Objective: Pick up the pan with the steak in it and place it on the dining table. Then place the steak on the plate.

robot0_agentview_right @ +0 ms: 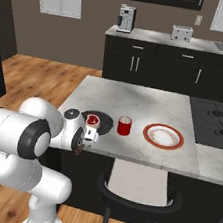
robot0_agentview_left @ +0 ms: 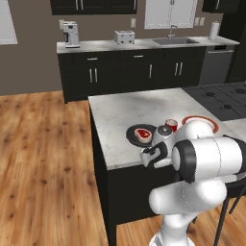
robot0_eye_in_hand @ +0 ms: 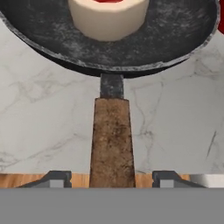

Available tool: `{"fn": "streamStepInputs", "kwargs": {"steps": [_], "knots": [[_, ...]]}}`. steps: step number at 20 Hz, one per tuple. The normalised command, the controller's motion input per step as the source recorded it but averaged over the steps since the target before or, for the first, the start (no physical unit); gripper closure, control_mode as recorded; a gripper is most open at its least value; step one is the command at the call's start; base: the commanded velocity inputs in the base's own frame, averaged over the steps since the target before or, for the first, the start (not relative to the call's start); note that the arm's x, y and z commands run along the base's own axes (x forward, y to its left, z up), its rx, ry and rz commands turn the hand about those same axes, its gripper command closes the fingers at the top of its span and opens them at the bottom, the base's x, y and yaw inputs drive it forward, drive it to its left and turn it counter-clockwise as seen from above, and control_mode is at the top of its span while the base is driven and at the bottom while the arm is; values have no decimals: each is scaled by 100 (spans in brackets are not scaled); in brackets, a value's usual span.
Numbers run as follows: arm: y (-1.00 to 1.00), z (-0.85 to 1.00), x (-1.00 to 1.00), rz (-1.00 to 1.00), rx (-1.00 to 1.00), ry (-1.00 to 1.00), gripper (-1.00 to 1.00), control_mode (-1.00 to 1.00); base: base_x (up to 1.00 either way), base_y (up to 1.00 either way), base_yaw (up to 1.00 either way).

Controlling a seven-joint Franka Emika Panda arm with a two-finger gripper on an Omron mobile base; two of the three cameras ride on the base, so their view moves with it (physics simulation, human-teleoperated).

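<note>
Hand view: claw [robot0_eye_in_hand: 112, 177] released, fingertips [robot0_eye_in_hand: 54, 178] astride brown handle, not touching. Pan [robot0_eye_in_hand: 175, 39] at 12 o'clock, resting on dining table [robot0_eye_in_hand: 39, 127]; steak [robot0_eye_in_hand: 108, 17] inside. Plate [robot0_agentview_right: 163, 136] farther, at 3 o'clock of pan.

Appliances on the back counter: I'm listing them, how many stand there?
2: a coffee machine at the counter's left end, and a toaster between it and the sink.

A home kitchen. Beyond the gripper [robot0_agentview_left: 150, 156], a long counter [robot0_agentview_left: 96, 46] with sink [robot0_agentview_left: 174, 41], toaster [robot0_agentview_left: 124, 36] and coffee machine [robot0_agentview_left: 71, 34] over black cabinets [robot0_agentview_left: 129, 72]. Cooktop [robot0_agentview_right: 217, 124] off to its right, wood plank floor [robot0_agentview_left: 43, 158] below.
</note>
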Motion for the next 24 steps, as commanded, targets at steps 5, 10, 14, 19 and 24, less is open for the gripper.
{"fn": "streamStepInputs", "kwargs": {"steps": [5,10,14,19,24], "knots": [[-2,25,9,0,6,1,-100,-100,0,0,0],[-3,35,11,0,7,3,-100,-100,0,0,0],[0,38,25,0,6,5,-100,-100,0,0,0],[0,39,37,0,2,11,-100,-100,0,0,0],[0,49,2,0,0,13,-100,-100,0,0,0]]}}
